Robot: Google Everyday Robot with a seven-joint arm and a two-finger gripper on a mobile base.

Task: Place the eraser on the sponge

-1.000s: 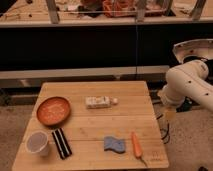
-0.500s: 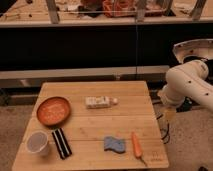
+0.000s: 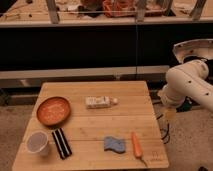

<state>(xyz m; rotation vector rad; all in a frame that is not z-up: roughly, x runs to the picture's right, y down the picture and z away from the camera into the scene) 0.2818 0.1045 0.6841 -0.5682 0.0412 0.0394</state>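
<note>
Table point(image 3: 125, 120), eraser point(image 3: 62, 143) beside cup point(image 3: 37, 142), carrot point(image 3: 136, 145) beside sponge point(image 3: 115, 145) (tool point(image 3: 170, 115) off its edge)

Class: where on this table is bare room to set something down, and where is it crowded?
Bare: the table between white box and sponge, and right of the box. Crowded: bowl, cup, eraser at left. The gripper hangs off the right edge.

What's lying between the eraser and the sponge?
Only bare tabletop, in the camera view, between eraser and sponge; the claw hangs beside the table's right edge.
</note>
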